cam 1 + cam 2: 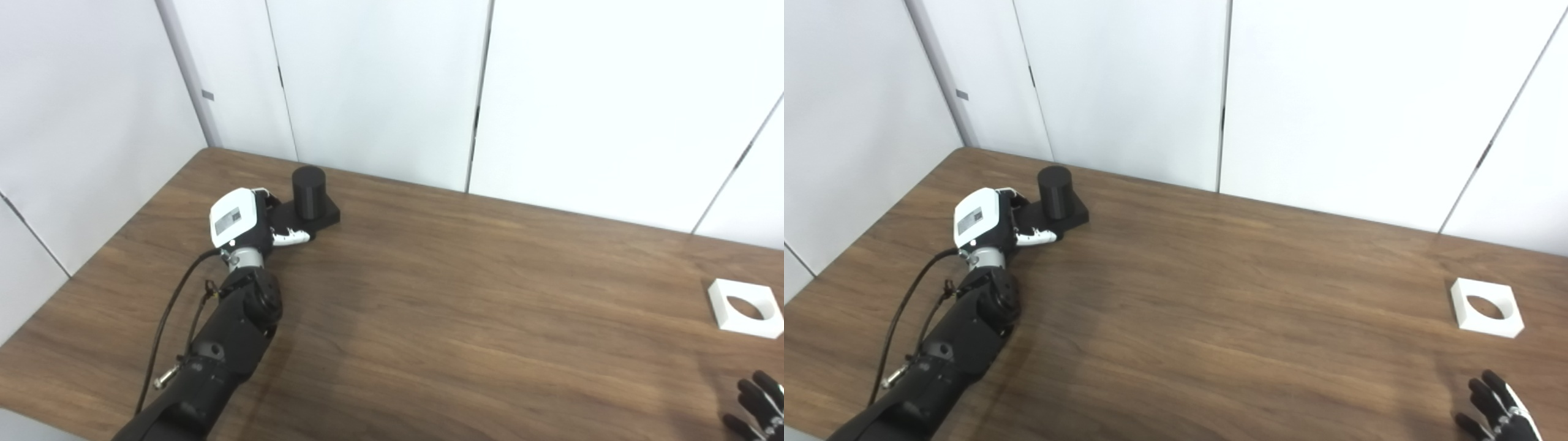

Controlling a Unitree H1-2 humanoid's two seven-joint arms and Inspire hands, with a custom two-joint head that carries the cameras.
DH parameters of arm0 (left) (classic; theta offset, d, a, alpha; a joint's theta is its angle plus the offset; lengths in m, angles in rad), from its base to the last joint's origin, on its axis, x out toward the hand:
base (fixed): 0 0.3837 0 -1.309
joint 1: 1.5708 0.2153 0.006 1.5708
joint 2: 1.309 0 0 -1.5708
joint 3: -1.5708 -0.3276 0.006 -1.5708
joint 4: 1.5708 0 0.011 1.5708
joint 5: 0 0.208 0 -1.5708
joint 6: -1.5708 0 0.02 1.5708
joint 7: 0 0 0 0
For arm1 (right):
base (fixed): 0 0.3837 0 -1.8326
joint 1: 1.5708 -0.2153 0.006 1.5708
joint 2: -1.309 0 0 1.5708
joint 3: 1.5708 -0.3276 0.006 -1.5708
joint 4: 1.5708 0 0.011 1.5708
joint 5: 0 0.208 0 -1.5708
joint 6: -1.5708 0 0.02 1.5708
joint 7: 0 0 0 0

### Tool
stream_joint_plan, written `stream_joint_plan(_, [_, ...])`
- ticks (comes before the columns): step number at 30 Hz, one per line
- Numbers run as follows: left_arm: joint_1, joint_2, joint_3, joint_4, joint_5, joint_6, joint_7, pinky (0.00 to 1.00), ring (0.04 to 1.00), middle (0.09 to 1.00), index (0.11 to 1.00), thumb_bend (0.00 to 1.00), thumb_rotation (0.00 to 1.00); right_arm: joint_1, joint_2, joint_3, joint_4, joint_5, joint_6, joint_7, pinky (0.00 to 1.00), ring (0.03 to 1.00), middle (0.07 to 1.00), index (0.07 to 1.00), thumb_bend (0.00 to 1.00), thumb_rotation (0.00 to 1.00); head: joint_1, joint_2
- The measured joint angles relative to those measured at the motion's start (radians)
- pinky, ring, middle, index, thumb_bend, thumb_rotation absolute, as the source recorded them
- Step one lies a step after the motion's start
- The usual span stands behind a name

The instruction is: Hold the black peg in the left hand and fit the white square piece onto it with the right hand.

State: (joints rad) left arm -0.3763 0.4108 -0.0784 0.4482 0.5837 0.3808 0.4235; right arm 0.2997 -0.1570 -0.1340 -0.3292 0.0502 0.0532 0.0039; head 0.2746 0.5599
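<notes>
- White wall panels are closing off the back of the scene, and a wood-grain table (465,294) is filling the foreground.
- At the far left, the black peg (309,191) is standing upright on its flat square base, which is resting on the table.
- Right at that base, the left hand (245,222) is sitting, with a pale fingertip lying along the near edge; whether its fingers are clamping the base or only touching it, I cannot tell, since the back of the hand is hiding them.
- Far across the table, near the right edge of the view, the white square piece (1486,307) is lying flat with its round hole facing up.
- Just short of that piece, the right hand (1494,410) is entering at the bottom corner, fingers spread and holding nothing.
- Risk: a grip on the thin base alone is looking shallow, so the peg could be tipping or sliding away once lifted.
- Risk: the piece is lying flat, so a poor pinch could be pushing it across the table.
- No containers are showing anywhere; the hole in the piece is empty.
</notes>
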Motion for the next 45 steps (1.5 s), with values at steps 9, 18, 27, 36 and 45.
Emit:
stream_joint_plan(9, [0.112,-0.005,-0.01,-0.255,-0.004,0.003,-0.119,0.97,0.832,0.74,0.484,0.52,0.05,-0.002,-0.005,0.014,0.001,-0.056,-0.008,-0.001,0.86,0.895,0.872,0.901,0.75,1.0,-0.014,0.009])
stream_joint_plan(18, [0.224,-0.059,-0.063,-0.411,0.049,-0.002,-0.162,1.0,0.882,0.779,0.484,0.52,0.05,-0.008,-0.018,0.022,0.0,-0.097,-0.004,-0.002,0.89,0.898,0.877,0.892,0.72,1.0,-0.034,0.021])
stream_joint_plan(27, [0.346,-0.107,-0.107,-0.565,0.082,-0.007,-0.238,1.0,0.872,0.782,0.485,0.52,0.05,-0.008,-0.009,0.034,-0.023,-0.123,0.03,-0.008,0.97,0.921,0.902,0.902,0.63,1.0,-0.045,0.035])
stream_joint_plan(36, [0.39,-0.139,-0.157,-0.63,0.122,-0.039,-0.29,1.0,0.874,0.783,0.484,0.52,0.05,-0.008,0.009,0.063,-0.059,-0.192,0.082,-0.026,0.96,0.917,0.889,0.895,0.47,1.0,-0.086,0.06])
stream_joint_plan(45, [0.423,-0.153,-0.192,-0.677,0.15,-0.069,-0.345,1.0,0.877,0.786,0.484,0.52,0.05,-0.005,0.013,0.088,-0.083,-0.195,0.115,-0.025,0.94,0.92,0.897,0.904,0.35,1.0,-0.143,0.1])
